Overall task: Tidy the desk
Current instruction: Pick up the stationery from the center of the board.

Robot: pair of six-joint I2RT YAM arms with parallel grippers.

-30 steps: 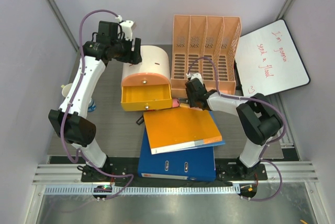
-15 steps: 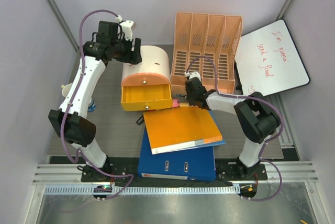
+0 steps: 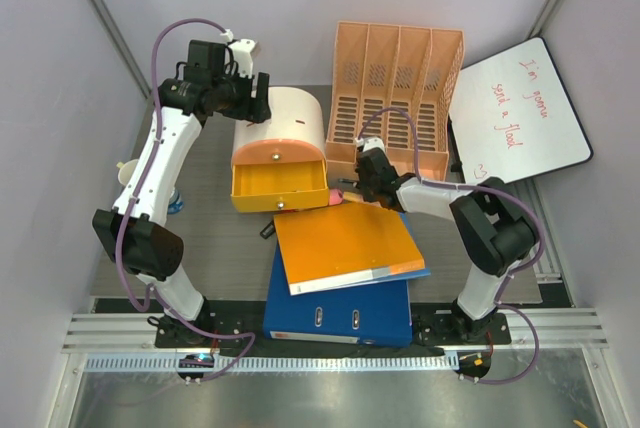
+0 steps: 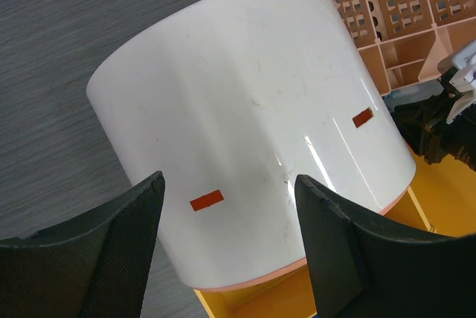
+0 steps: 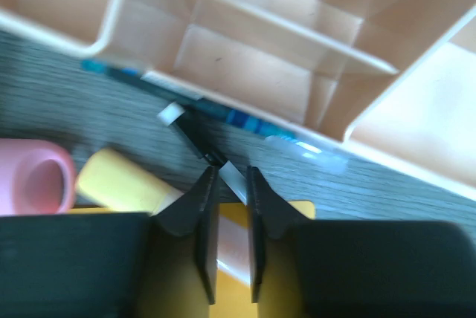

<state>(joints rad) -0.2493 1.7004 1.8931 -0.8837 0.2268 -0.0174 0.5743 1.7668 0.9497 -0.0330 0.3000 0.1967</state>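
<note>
Desk (image 3: 215, 238) beneath both arms | Left gripper (image 4: 229, 180), its 11 o'clock: jaws wide above white drawer unit (image 4: 245, 95) | Right gripper (image 5: 231, 172): jaws narrow around slim pen (image 5: 195, 140) (grip unclear), 12 o'clock of orange folder (image 3: 345, 243)

**Desk tally: single items, four rack slots**

One desk (image 3: 225, 248). At 12 o'clock, one peach file rack (image 3: 395, 98) with four slots. At 11, one white drawer unit (image 3: 290, 123) with one yellow drawer (image 3: 280, 188). At 2, one whiteboard (image 3: 520, 113). At centre, one orange folder (image 3: 345, 246); at 6, one blue binder (image 3: 340, 313). By the rack: one pink tube (image 5: 33, 177), one yellow cylinder (image 5: 126, 180), one blue pen (image 5: 238, 119), one black marker (image 5: 190, 136).
</note>
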